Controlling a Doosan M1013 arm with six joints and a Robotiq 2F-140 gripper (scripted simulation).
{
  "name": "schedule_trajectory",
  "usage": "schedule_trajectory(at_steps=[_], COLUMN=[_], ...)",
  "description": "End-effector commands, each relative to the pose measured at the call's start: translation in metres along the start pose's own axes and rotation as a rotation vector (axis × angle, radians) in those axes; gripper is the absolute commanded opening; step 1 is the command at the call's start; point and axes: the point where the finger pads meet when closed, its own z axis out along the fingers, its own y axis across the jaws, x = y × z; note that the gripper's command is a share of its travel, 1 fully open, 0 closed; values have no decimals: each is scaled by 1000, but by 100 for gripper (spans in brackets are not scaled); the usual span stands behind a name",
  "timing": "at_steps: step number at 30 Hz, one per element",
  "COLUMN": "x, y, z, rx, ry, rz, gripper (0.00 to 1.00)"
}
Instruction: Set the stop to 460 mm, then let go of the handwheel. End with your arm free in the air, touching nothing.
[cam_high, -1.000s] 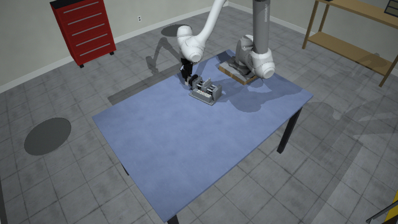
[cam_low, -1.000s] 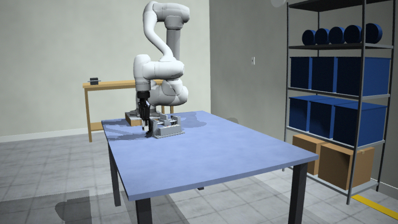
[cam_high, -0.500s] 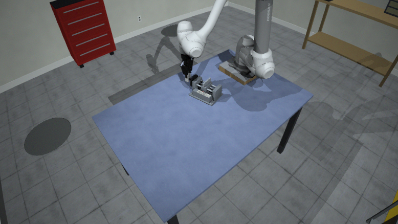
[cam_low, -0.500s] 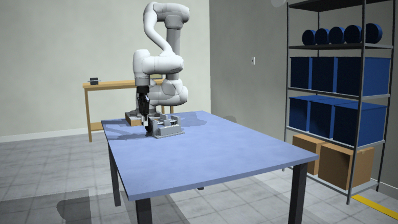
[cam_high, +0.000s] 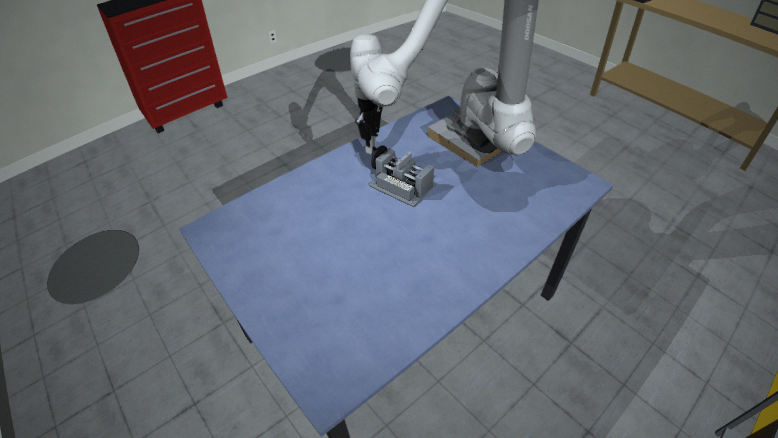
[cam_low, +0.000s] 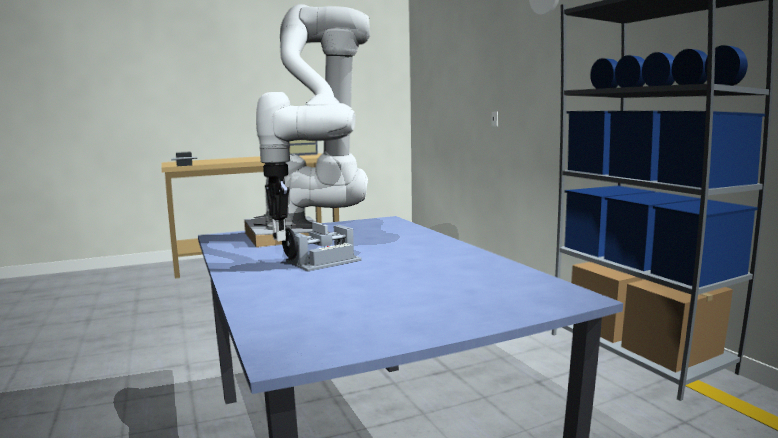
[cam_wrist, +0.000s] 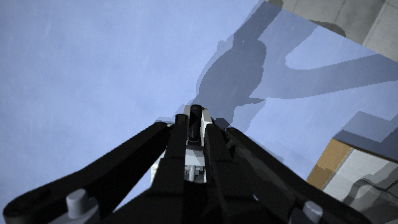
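Handwheel (cam_high: 378, 156) (cam_low: 290, 243) stands upright at the left end of the stop unit (cam_high: 424, 179) (cam_low: 348, 237), as the exterior view gives it, near the far left corner of the bench (cam_high: 391, 282) (cam_low: 413, 310). We judge the end effector (cam_high: 370, 147) (cam_low: 279, 235) (cam_wrist: 195, 115) clenched on the wheel's dark handle (cam_wrist: 195, 120), which lies between its pale pads in the wrist view. The wheel lies just below and to the right of the fingers, and its axle seems to run with the unit's rods, towards the right edge. Our one arm comes down from above, so the coming move, probably more turning, should carry the handle round that axle without pulling along it. The sliding block (cam_high: 403, 162) (cam_low: 325, 239) sits between the end plates, but we cannot read the scale (cam_high: 398, 183) (cam_low: 332, 249), so how close we are to 460 mm is uncertain.

Farther out, the left edge leaves room beside the wheel for backing away once we let go. Behind, at the far edge, the wooden plinth (cam_high: 454, 145) (cam_low: 262, 238) limits a retreat that way; going up and left looks safer.

Changes over the last second: the hand (cam_high: 370, 148) (cam_low: 279, 235) (cam_wrist: 195, 115) stands higher relative to the handwheel (cam_high: 376, 155) (cam_low: 291, 244), its fingertips having risen to the level of the wheel's upper part. The white wrist housing (cam_high: 381, 76) (cam_low: 304, 120) has risen with it. In the exterior view, both are also displaced slightly leftward. The upward shift appears between the two earlier exposures and continues, by a smaller amount, to the present one.
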Motion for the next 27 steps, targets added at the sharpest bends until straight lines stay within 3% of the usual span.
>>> schedule_trajectory(at_steps=[1,9,27], x=[0,0,0], y=[11,32,37], z=[0,13,47], rx=[-2,-2,-2], ry=[0,0,0], rz=[-1,-1,-1], gripper=[4,4,4])
